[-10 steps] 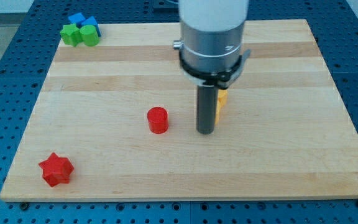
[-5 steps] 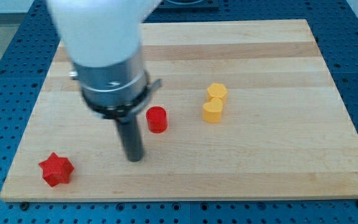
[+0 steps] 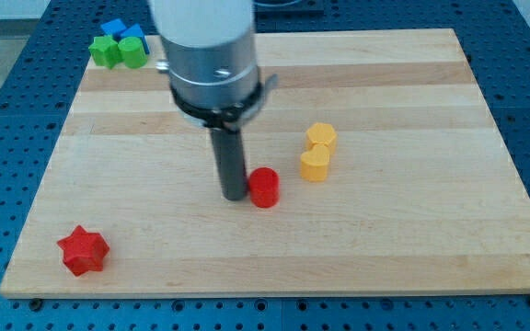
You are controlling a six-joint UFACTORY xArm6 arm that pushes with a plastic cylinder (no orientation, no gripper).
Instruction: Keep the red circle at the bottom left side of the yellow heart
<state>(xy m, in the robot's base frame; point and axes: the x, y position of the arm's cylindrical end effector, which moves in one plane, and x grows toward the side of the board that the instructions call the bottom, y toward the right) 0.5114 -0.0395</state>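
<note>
Your arm carried no pincer, only the dark rod, so there were no jaws to be wide, narrow or holding anything. My tip (image 3: 235, 196) stood on the wooden board (image 3: 412, 239) and sat against the left side of the red circle (image 3: 264, 188), touching it or very nearly so; contact could not be confirmed. To the view's right of my tip, just beyond the red circle and slightly higher, lay the yellow heart (image 3: 315, 165), near the circle but apart from it, so the circle sat at the heart's lower left. A second yellow block (image 3: 321, 137), its shape unclear, touched the heart from above. Well away toward the view's bottom left of my tip rested the red star (image 3: 83, 249). Far toward the top left corner you had a tight cluster of a green block (image 3: 107, 51), another green block (image 3: 134, 53) and two blue blocks (image 3: 115, 29), partly hidden behind them.
</note>
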